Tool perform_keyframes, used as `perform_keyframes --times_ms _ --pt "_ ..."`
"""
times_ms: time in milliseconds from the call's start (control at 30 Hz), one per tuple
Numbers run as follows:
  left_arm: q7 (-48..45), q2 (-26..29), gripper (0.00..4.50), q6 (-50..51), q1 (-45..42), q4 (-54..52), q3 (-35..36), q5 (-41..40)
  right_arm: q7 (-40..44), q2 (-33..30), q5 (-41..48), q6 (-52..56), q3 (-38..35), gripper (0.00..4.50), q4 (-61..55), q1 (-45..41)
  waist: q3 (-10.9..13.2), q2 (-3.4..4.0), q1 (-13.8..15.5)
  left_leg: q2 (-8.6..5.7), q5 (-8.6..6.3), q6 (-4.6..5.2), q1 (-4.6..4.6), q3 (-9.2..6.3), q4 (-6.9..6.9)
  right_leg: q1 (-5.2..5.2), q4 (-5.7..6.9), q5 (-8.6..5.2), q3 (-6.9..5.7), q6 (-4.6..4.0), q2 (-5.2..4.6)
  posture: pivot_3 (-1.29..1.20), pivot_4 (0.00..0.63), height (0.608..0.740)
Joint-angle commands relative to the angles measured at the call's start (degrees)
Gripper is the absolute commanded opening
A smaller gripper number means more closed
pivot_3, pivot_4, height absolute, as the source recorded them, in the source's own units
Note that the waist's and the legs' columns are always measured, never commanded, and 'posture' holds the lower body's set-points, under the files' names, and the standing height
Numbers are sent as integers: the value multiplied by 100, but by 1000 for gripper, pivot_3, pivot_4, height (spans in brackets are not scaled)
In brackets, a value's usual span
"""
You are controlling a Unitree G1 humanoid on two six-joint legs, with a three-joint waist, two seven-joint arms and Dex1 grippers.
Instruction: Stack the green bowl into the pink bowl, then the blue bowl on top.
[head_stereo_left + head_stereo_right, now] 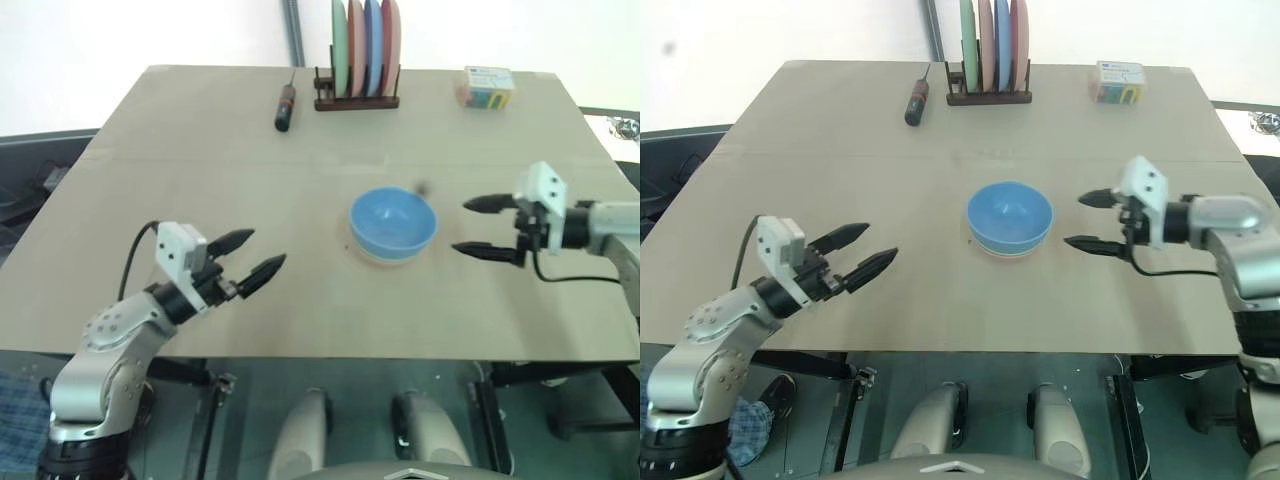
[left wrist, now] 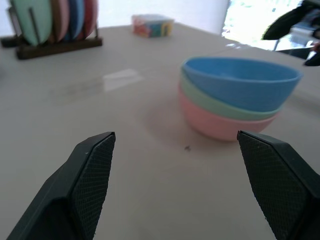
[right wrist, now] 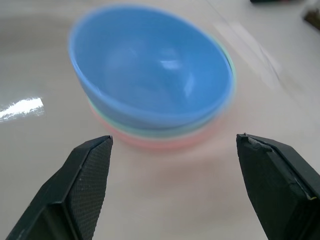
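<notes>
Stack looks done mid-desk (image 1: 200, 130) w/ blue bowl (image 2: 240, 80) atop green bowl (image 2: 220, 107) in pink bowl (image 2: 210, 125), left pincer (image 1: 250, 258) & right pincer (image 1: 478, 228) both wide open, empty; risk: right one just beside stack could nudge it

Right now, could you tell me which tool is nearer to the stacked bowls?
Right. The right tool is open just beside the blue bowl topping the stack; the left tool is open, farther off on its other side.
</notes>
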Motion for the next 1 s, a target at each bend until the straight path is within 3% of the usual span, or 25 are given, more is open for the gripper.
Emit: perform_keyframes --times_ms 33,400,1000 --pt "-84 183 4166 -269 525 -282 482 166 285 -99 540 -511 -1027 4134 245 582 -2 -3 -1 2 0 0 2 -2 0 2 0 0 -2 0 2 0 150 740" --pt "-461 292 4166 -845 1162 -329 711 411 716 -394 449 -1316 -1200 4134 1319 694 -2 -2 -8 3 0 0 5 9 1 3 -2 -13 6 -17 2 0 150 740" --pt "-471 283 4166 -994 1119 -282 799 345 944 -390 466 -1762 -1165 4134 1589 772 -2 -2 -7 2 0 0 6 10 1 3 -2 -9 7 -9 1 0 150 740"
